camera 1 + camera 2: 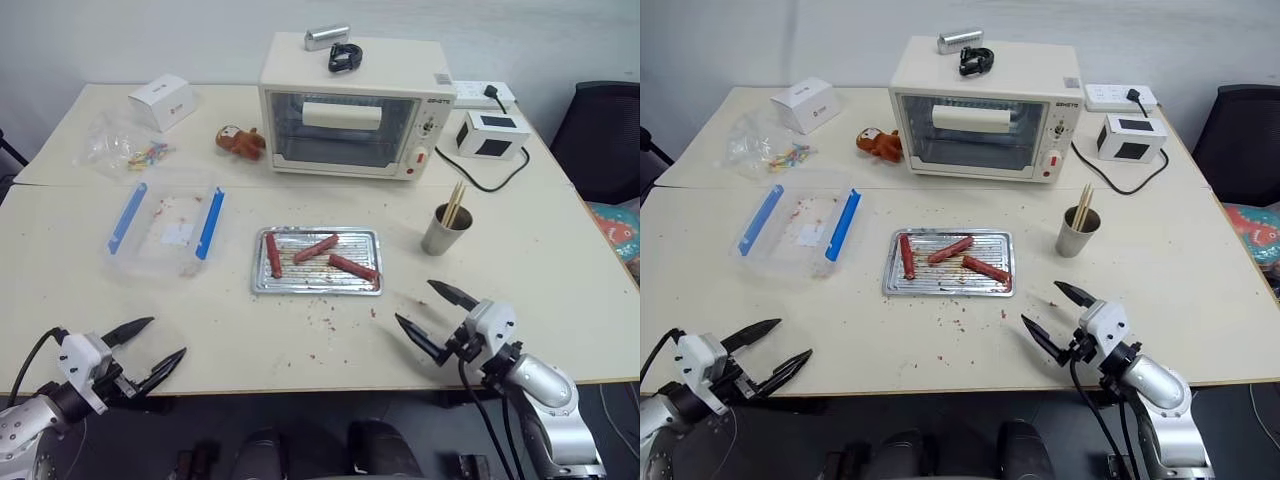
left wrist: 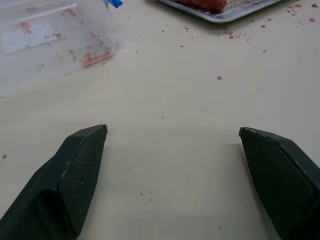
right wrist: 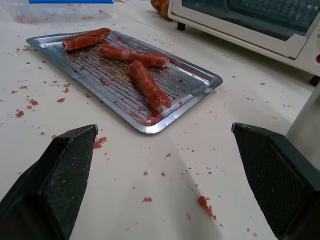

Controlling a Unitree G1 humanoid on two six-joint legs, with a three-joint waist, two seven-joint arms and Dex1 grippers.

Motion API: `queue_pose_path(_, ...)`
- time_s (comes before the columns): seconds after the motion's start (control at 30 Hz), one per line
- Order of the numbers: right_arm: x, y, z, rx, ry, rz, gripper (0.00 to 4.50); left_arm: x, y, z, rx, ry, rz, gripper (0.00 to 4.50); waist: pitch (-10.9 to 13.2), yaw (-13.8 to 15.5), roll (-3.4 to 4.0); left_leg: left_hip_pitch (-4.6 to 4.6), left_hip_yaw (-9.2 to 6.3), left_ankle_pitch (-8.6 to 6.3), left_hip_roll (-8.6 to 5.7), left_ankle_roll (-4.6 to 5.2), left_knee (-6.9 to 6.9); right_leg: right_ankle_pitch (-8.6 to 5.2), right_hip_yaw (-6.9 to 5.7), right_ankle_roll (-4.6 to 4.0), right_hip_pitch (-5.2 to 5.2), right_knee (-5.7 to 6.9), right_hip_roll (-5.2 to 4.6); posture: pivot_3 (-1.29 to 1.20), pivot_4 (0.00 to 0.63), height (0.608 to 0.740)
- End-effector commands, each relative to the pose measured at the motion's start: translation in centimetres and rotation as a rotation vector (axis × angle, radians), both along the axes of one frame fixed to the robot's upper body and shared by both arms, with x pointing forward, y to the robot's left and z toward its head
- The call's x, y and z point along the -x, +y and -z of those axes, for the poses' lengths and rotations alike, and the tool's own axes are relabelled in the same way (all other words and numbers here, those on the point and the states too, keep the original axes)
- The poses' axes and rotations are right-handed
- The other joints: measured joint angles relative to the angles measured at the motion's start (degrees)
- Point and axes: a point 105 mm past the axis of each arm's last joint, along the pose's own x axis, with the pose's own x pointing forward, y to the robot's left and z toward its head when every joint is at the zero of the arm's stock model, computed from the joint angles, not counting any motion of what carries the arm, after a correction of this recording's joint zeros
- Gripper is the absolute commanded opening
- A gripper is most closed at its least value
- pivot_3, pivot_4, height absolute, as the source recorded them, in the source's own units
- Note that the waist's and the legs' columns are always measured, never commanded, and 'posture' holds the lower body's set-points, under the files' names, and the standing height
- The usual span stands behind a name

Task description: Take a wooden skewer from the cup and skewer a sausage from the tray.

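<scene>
Nearest, the left gripper (image 1: 143, 349) and right gripper (image 1: 434, 316) hover at the table's (image 1: 300, 340) front edge, both spread wide and empty; beyond lies the tray (image 1: 317, 287) with three sausages, the closest sausage (image 1: 353, 267) toward the right; farther right stands the cup (image 1: 446, 231) holding each wooden skewer (image 1: 456, 204) upright; a wide-open reach could likely knock the light cup over, or pinch several sticks together.
</scene>
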Motion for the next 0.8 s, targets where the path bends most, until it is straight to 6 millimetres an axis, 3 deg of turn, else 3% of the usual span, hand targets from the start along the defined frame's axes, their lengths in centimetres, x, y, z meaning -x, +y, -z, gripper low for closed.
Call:
queue_pose_path(0.03,0.2,-0.1,-0.6,0.004,-0.033,-0.009,4.5,-0.2,-0.4,-0.4,-0.003,-0.024,0.026,4.47,0.0,-0.05,0.0,0.0,0.0,0.0,0.0,0.0,0.0,0.0,0.01,0.0,0.0,0.01,0.0,0.0,0.15,0.74)
queue_pose_path(0.2,1.7,-2.4,-3.4,0.004,-0.07,0.046,4.5,-0.1,-3.5,-3.2,0.152,-0.011,0.274,4.47,0.03,0.15,0.05,-0.03,-0.03,0.0,0.03,-0.01,0.0,0.0,0.04,0.0,-0.01,0.03,0.0,0.0,0.15,0.74)
queue_pose_path(0.33,3.4,-6.9,-4.4,0.075,-0.03,0.157,4.5,-1.5,-5.8,-5.6,0.131,-0.058,0.42,4.47,0.03,0.88,0.07,0.01,-0.07,0.01,-0.03,0.01,0.05,0.0,0.07,0.0,0.1,0.02,-0.02,0.0,0.15,0.74)
queue_pose_path(0.47,3.8,-10.7,-5.5,0.124,-0.044,0.274,4.5,-3.7,-8.6,-8.2,0.155,-0.123,0.51,4.47,0.03,1.31,0.06,0.07,-0.01,0.03,-0.05,0.03,0.06,0.01,0.04,0.02,0.1,0.06,0.06,0.0,0.15,0.74)
queue_pose_path(0.63,2.8,-10.2,-8.7,0.088,-0.061,0.209,4.5,-5.1,-10.8,-10.2,0.193,-0.155,0.565,4.47,0.01,0.72,0.16,0.15,0.2,0.06,0.0,0.0,0.04,0.02,0.01,0.03,0.04,0.12,0.21,0.0,0.15,0.74)
queue_pose_path(0.8,-1.2,-7.9,-13.0,0.035,0.001,0.125,4.5,-6.0,-11.7,-11.5,0.213,-0.185,0.541,4.47,0.02,-0.14,0.19,0.13,0.2,0.13,-0.01,0.03,0.1,0.02,0.02,0.03,-0.01,0.24,0.21,0.0,0.15,0.74)
